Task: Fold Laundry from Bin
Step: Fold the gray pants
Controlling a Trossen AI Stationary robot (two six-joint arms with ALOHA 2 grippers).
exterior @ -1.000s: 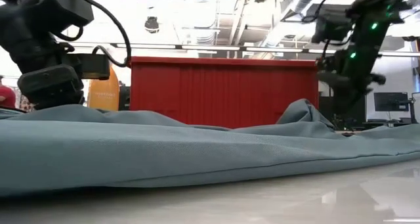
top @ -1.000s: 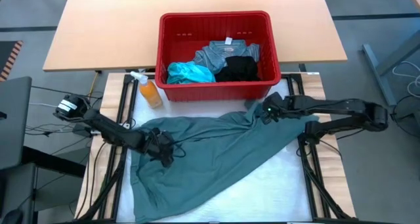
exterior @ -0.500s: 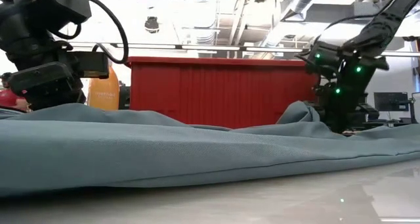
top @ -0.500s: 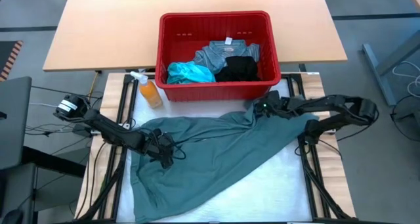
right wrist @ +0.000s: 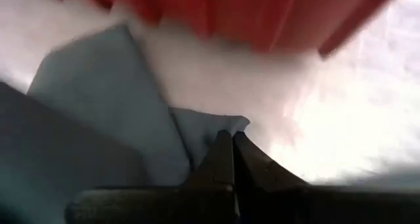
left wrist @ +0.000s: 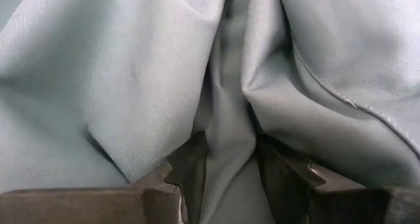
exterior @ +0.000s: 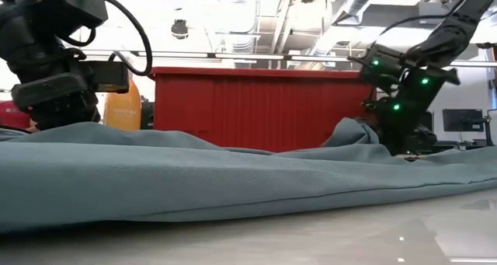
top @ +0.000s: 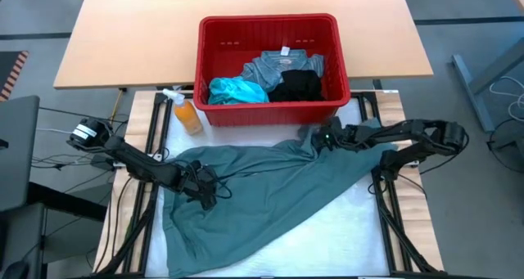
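Because the grey-green shirt (top: 262, 189) is draping limp and light, I am holding the left gripper (left wrist: 226, 159) part open around a fold while the right gripper (right wrist: 231, 148) is closing on its far corner.

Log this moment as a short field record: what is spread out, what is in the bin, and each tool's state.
spread on table: grey-green garment, rumpled
bin: red, holds turquoise, black and blue-grey garments
beside bin: orange spray bottle
left tool: part open around a fold of the grey-green garment
right tool: shut at the garment's edge near the bin; grip unclear
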